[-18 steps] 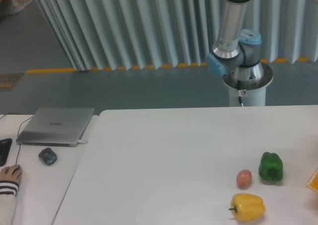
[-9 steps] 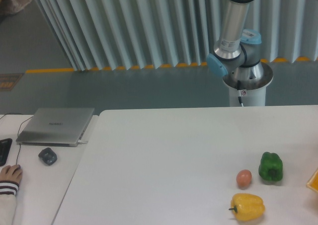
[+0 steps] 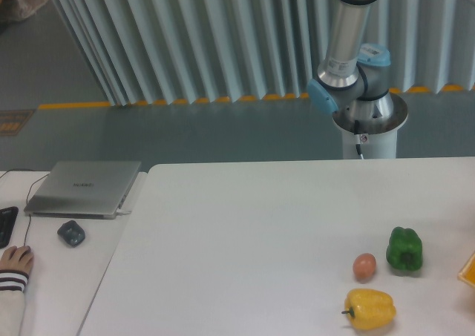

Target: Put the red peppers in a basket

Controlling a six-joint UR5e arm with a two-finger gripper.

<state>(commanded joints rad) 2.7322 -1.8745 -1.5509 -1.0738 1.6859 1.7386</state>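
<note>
No red peppers show on the table; they are out of view. The gripper is out of the frame too: only the arm's base and lower links [image 3: 352, 61] stand behind the table's far edge. A sliver of something orange [image 3: 469, 271] pokes in at the right edge; I cannot tell whether it is the basket.
On the white table [image 3: 245, 232] at the right lie a green pepper [image 3: 404, 250], a small round tan-pink fruit [image 3: 364, 266] and a yellow pepper [image 3: 369, 308]. A closed laptop [image 3: 83, 188], a mouse [image 3: 71, 233] and a person's hand [image 3: 15, 260] are on the left desk.
The arm's lower links sway slightly right, then back. The items on the table have not moved.
</note>
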